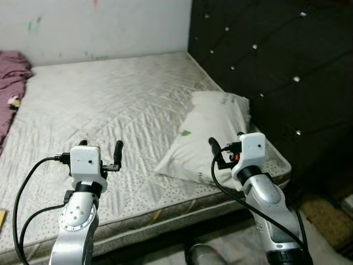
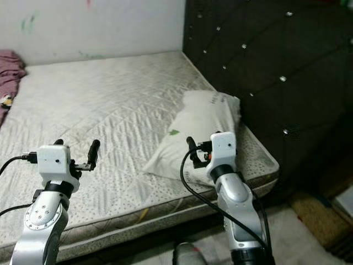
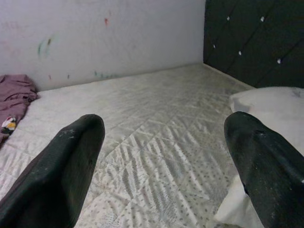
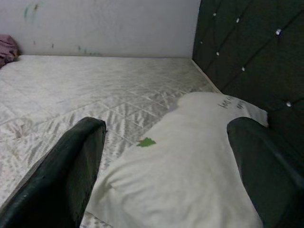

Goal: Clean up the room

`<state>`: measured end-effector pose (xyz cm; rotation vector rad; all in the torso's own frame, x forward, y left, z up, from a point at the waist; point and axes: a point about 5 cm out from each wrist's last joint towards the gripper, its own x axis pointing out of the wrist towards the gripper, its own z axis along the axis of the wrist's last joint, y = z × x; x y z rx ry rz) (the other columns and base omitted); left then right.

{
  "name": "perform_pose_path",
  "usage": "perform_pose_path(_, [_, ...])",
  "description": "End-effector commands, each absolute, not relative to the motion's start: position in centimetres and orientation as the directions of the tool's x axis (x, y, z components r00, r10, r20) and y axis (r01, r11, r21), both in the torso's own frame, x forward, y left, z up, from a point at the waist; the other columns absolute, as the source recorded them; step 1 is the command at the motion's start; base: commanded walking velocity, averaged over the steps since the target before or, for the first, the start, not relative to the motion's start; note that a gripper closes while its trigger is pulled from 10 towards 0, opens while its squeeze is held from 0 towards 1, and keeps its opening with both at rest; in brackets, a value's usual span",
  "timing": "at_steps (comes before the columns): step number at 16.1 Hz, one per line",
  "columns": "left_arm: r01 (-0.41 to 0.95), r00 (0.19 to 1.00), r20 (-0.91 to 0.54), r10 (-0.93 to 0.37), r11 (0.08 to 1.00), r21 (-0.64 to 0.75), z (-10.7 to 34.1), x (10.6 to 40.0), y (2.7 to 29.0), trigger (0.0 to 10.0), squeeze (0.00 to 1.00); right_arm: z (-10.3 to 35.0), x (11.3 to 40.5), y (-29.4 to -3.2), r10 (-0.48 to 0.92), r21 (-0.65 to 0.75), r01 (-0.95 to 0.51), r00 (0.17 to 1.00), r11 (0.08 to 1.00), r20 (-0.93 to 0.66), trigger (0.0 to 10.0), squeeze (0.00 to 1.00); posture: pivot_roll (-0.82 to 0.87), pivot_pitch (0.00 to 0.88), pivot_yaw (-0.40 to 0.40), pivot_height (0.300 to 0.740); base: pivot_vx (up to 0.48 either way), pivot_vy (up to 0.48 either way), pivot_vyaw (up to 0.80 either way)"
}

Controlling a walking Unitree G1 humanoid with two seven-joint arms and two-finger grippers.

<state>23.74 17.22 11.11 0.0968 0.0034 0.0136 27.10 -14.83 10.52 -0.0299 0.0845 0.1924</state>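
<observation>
Both pairs of jaws stood wide apart and held nothing. We saw our right gripper [image 1: 226, 148] raised over the near right corner of the bed, its two long black fingers [image 4: 71, 171] spread open, and below and beyond them a soft white pillow with a small green mark [image 1: 207, 138]. The pillow lay just beyond those fingers, apart from them, slanting across the right side of the bed with its far end near the black tufted headboard studded with silver buttons [image 1: 276, 66].

Our left gripper [image 1: 100, 149] hung over the near left part of the pale quilted bare mattress [image 1: 110, 99], its fingers [image 3: 61, 166] also spread, with only mattress beneath them.

Farther out, a crumpled mauve cloth [image 1: 11, 77] lay at the far left edge of the mattress, well apart from both grippers. A white wall with small paint smudges [image 1: 99, 27] ran behind the bed.

We judged the pillow to be light, soft and yielding, so it would sag and fold when lifted. A pinch on its near corner or edge, gathering a fold of the cover between the fingers, looked to us the surest hold; both grippers on opposite ends would keep it from drooping.
</observation>
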Motion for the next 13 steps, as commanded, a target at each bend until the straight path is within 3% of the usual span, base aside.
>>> perform_pose_path(1, [-0.001, 1.000, -0.002, 0.002, 0.995, 0.101, 11.02, 23.83, 16.92, 10.0, 0.00, 10.75, 27.43, -14.70, 0.198, -0.031, -0.201, 0.977, 0.979, -0.079, 10.0, 0.00, -0.08, 0.000, 0.003, 0.740, 0.000, 0.000, 0.00])
perform_pose_path(13, [-0.016, 1.000, 0.015, 0.015, 0.996, 0.083, 11.36, 24.22, 16.81, 10.0, 0.00, 10.97, 27.82, -14.67, 0.218, -0.041, -0.221, 0.973, 0.974, -0.069, 10.0, 0.00, -0.09, 0.000, -0.007, 0.740, 0.000, 0.000, 0.00])
